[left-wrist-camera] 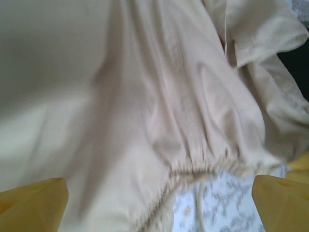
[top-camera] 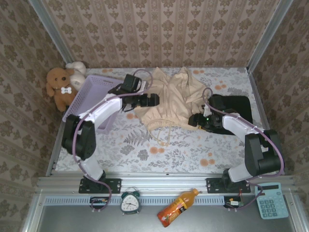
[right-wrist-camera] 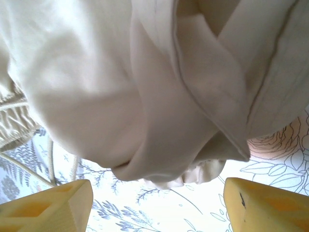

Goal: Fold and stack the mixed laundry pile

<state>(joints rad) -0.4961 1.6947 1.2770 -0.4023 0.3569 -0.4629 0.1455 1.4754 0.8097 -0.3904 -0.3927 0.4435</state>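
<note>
The cream-beige garment [top-camera: 169, 99] lies crumpled at the back middle of the floral table [top-camera: 135, 150], its gathered hem [left-wrist-camera: 203, 164] facing the arms and a thin drawstring [top-camera: 161, 137] trailing off it toward the near edge. The black garment [top-camera: 239, 104] lies flat just to its right, partly under the right arm, and the two cloths touch or overlap there (the exact edge is hidden).

The arms bracket the cream piece from either side. The left gripper [top-camera: 152, 100] hovers over the garment's left part with its jaws spread wide. Its wrist camera shows the yellow fingers [left-wrist-camera: 31, 205] far apart with loose cloth between and beyond them, nothing pinched. The right gripper [top-camera: 195, 121] sits at the lower right edge, also parted and holding nothing, with a rolled fold of fabric hanging just ahead of its fingertips.

This uneven stance could still lead to a two-handed move — each claw taking an opposite edge so the cloth can be pulled flat before any fold. No fold is made yet, and nothing is stacked. I judge the next need is a clean pinch on one layer per side — the bunched folds make catching extra layers likely.
</note>
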